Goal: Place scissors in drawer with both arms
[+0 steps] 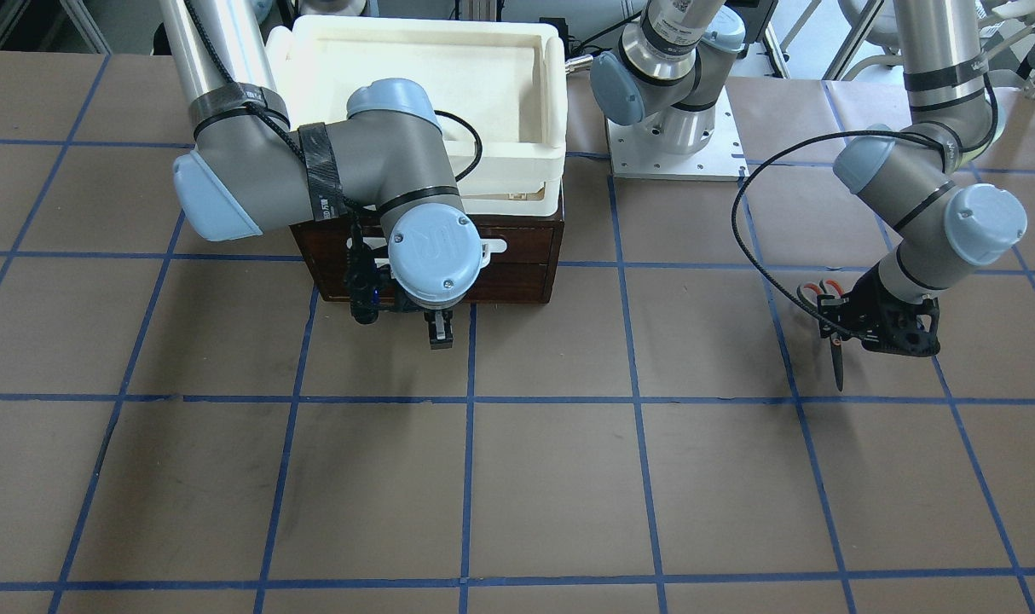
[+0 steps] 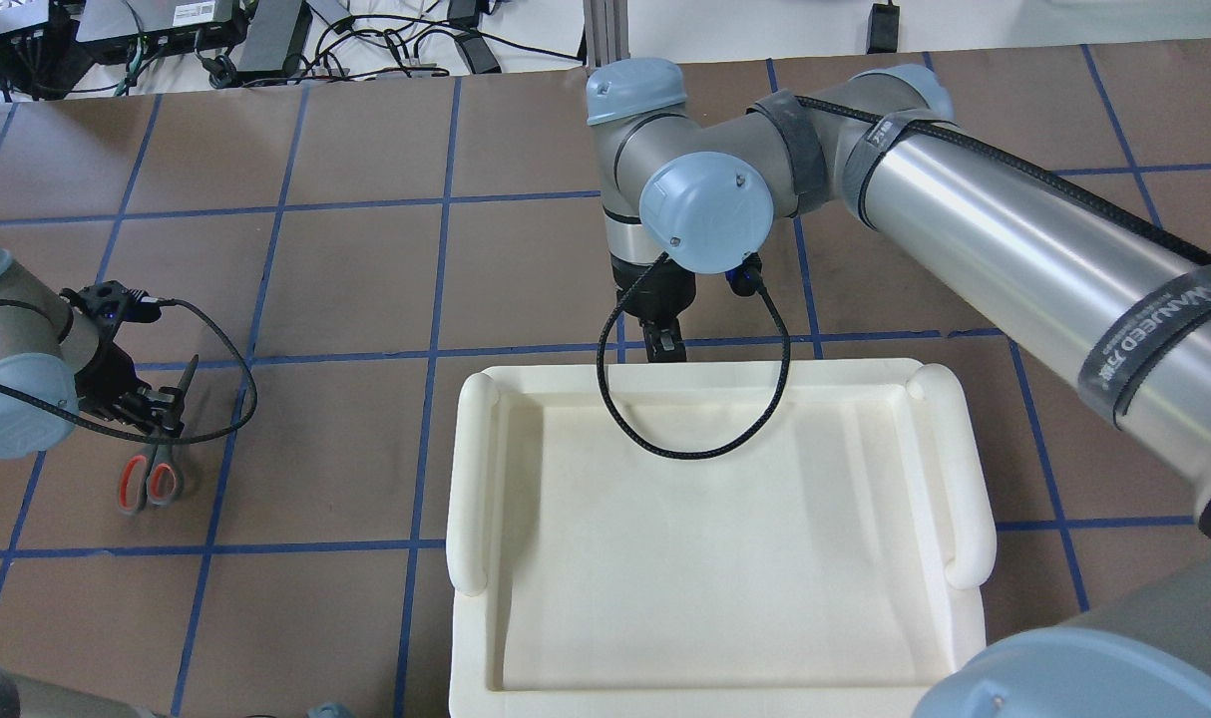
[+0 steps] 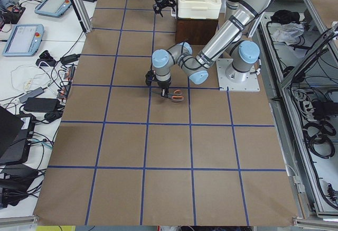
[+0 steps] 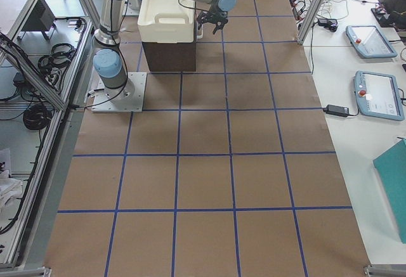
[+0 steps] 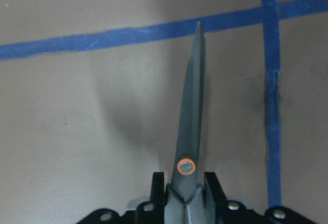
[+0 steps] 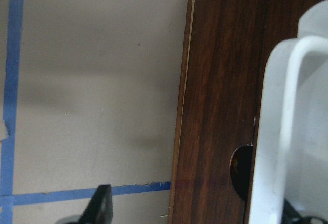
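The scissors (image 1: 837, 367) (image 2: 152, 482) have orange-lined handles and closed dark blades. My left gripper (image 1: 833, 328) (image 2: 167, 409) is shut on them near the pivot, at table level. In the left wrist view the blade (image 5: 190, 116) points away from between the fingers (image 5: 159, 183). The dark brown drawer (image 1: 517, 256) with its white bar handle (image 1: 494, 247) looks closed. My right gripper (image 1: 439, 331) (image 2: 663, 344) hangs in front of it, open and empty. The right wrist view shows the drawer front (image 6: 220, 106), the handle (image 6: 289, 121) and one finger (image 6: 101, 206).
A cream-white plastic tray (image 1: 552, 102) (image 2: 471, 479) sits on top of the drawer cabinet. The left arm's white base plate (image 1: 675, 141) stands beside the cabinet. Brown table covering with a blue tape grid lies all around.
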Robot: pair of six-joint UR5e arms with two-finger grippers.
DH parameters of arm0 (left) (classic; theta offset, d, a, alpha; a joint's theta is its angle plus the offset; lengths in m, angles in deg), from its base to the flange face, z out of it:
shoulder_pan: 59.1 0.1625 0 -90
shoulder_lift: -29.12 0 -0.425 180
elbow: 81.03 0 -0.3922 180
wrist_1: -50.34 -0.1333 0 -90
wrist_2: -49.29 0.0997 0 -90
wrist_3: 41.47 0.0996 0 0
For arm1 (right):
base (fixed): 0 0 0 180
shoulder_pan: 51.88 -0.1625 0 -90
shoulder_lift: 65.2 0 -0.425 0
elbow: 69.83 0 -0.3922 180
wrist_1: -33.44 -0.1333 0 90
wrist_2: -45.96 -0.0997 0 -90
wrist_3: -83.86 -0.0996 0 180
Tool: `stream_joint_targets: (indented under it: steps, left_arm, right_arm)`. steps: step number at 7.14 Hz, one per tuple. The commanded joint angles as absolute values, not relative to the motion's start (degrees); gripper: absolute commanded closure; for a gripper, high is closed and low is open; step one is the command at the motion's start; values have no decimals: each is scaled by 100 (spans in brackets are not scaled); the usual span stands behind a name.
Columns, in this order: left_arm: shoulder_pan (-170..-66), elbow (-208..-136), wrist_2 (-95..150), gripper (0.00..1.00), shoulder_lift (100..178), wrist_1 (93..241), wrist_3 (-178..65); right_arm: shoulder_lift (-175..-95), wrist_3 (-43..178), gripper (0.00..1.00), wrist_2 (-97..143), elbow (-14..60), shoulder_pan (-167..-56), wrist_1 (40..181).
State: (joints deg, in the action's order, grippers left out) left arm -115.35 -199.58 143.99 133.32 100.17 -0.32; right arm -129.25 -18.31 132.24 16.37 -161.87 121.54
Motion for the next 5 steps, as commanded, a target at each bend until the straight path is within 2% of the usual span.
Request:
stream_joint_targets:
  steps: [1,3,5]
  left_arm:
    - [-11683,-19462,14351,100,12925,10674,-16]
    - [-12034,-18576,14351,100,12643,12049,-661]
    - [-12866,-17635,14342,100,12431,13116,-2091]
  right_arm:
    - [-12901,-1766,0,13226,1639,-16192,12430]
    - [-12927,-1565,0,13253,1578,-16183,12616]
    - [-12936,-1196,0,13297,1560,-16183,12905]
